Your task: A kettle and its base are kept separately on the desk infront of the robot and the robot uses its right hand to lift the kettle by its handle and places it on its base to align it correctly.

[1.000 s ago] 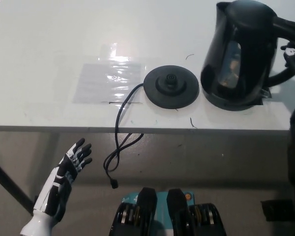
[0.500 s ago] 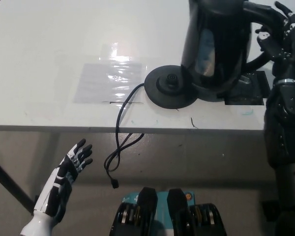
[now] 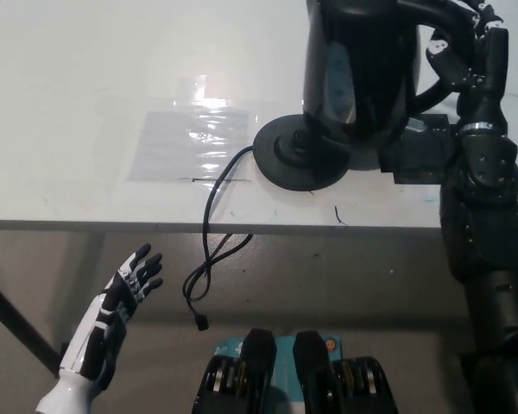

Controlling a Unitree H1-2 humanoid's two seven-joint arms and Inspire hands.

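black right hand [image 3: 466, 43] clenched round the handle of the glossy black plastic kettle [image 3: 358, 69] | kettle held off the white table [image 3: 86, 95], left of the hand, overlapping the round black base [image 3: 285, 159] for centring | white left hand [image 3: 121, 297] idle, fingers spread, below table edge

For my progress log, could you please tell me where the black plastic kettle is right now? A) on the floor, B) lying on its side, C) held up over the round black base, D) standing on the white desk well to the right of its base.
C: the black right robot hand grips the handle, and the black plastic kettle overlaps the round black base.
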